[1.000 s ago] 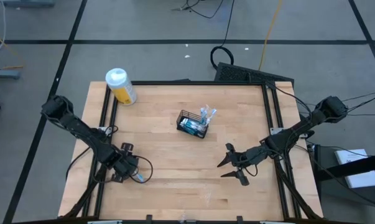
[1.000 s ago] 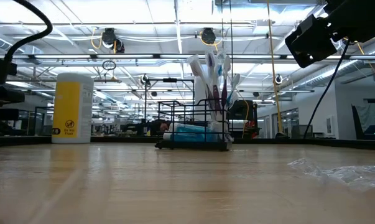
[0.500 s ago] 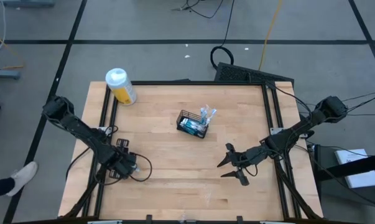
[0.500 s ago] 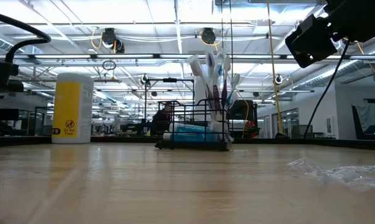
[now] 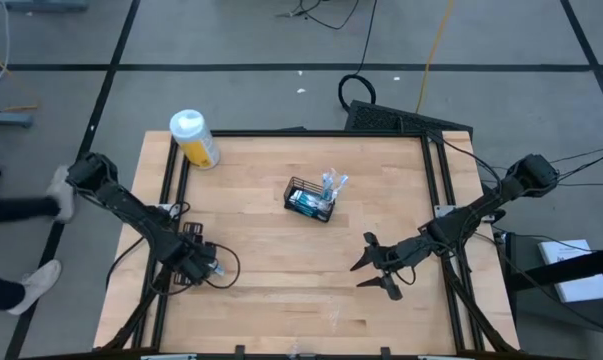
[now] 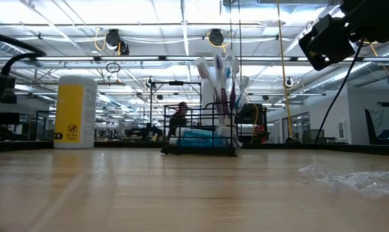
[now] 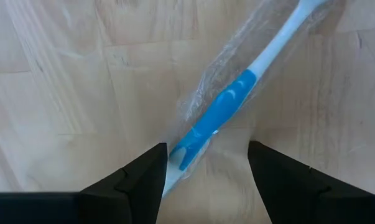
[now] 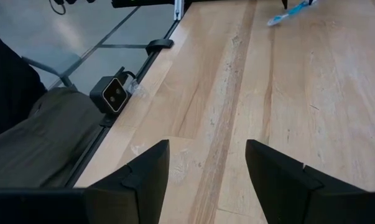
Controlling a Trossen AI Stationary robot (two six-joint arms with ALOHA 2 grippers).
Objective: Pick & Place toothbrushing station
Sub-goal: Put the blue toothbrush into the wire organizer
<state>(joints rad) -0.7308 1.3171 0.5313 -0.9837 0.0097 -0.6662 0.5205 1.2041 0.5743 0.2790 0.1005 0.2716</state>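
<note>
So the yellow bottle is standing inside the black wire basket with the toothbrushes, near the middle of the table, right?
Not quite. The yellow bottle stands apart, at the table's far left corner, not inside the black wire basket. The high view shows it. The basket does sit near the middle with the toothbrushes in it.

Yellow bottle (white cap) at the wooden table's far-left corner.

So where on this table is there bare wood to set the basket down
Bare wood lies between the basket and the right fingers, and between the yellow bottle and the basket. It is crowded by the left fingers, open over a wrapped toothbrush.
</note>
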